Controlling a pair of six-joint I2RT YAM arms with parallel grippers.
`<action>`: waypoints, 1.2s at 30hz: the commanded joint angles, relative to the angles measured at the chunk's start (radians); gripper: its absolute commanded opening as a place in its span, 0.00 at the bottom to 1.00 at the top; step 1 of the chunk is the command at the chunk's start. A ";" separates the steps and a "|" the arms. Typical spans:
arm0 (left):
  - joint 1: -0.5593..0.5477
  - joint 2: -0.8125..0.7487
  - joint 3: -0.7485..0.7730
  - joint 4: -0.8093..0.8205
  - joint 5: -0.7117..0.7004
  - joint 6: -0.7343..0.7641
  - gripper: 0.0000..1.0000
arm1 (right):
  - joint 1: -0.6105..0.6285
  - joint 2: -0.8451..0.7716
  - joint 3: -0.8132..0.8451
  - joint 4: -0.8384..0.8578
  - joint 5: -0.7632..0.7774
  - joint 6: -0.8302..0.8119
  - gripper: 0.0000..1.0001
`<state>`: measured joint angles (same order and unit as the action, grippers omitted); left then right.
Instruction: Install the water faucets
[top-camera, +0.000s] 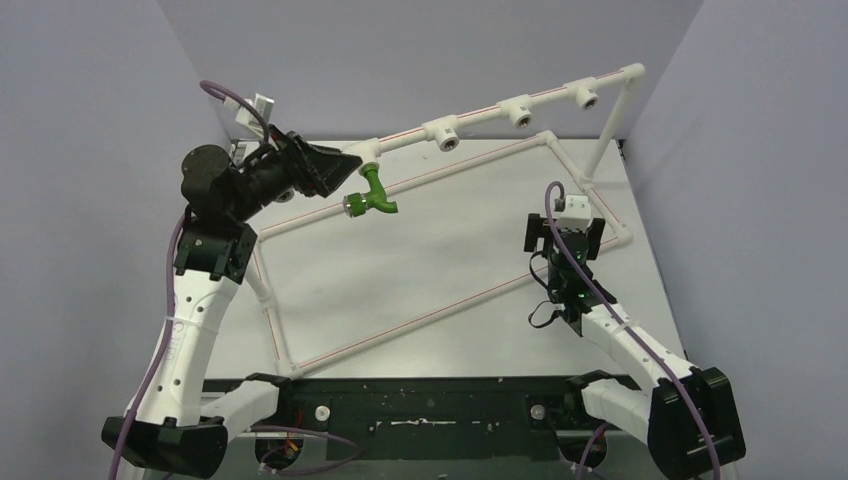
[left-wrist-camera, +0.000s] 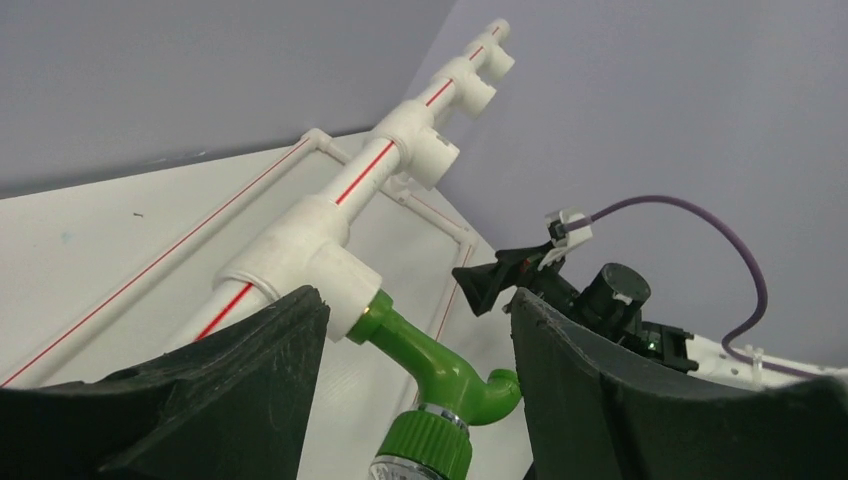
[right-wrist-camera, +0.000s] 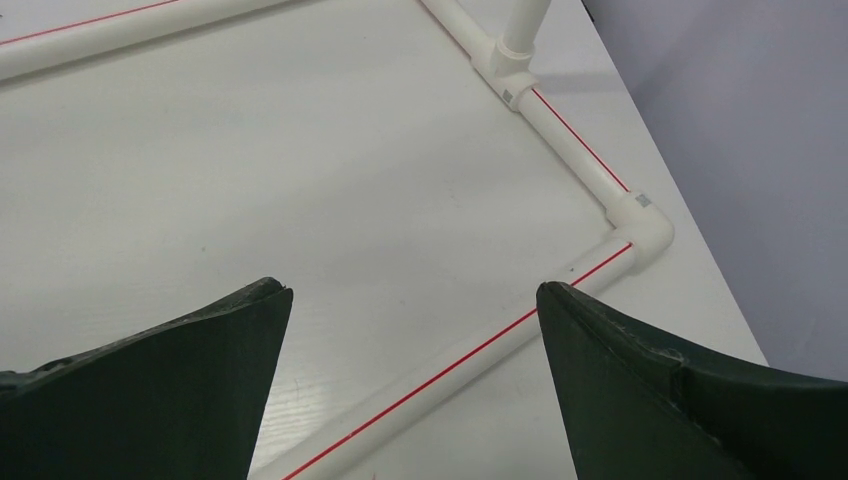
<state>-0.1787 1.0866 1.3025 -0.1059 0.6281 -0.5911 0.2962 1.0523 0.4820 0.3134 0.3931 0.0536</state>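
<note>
The glossy green plastic faucet (left-wrist-camera: 430, 365) hangs off the first white tee (left-wrist-camera: 320, 250) of the raised pipe rail (top-camera: 480, 112), its threaded neck seated in the tee's socket. Its spout is bent, and it carries a ribbed green collar. The left pincer (left-wrist-camera: 417, 300) stands open around the faucet, its matte black curved fingers (left-wrist-camera: 250, 380) on either side with a gap to each, gripping nothing. The right pincer (right-wrist-camera: 415, 290) is spread wide and empty above the smooth white table (top-camera: 440, 260), near a red-striped pipe elbow (right-wrist-camera: 645, 225).
</note>
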 joint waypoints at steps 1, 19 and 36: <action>-0.102 -0.092 -0.014 -0.110 -0.149 0.227 0.69 | -0.057 0.071 -0.057 0.250 0.004 -0.058 1.00; -0.298 -0.322 -0.145 -0.196 -0.195 0.386 0.95 | -0.283 0.474 -0.284 0.933 -0.225 -0.002 1.00; -0.299 -0.411 -0.083 -0.160 0.011 0.269 0.95 | -0.266 0.559 -0.220 0.888 -0.286 -0.054 1.00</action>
<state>-0.4744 0.6796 1.1545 -0.3107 0.5816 -0.2924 0.0387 1.6150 0.2382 1.1454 0.1390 -0.0143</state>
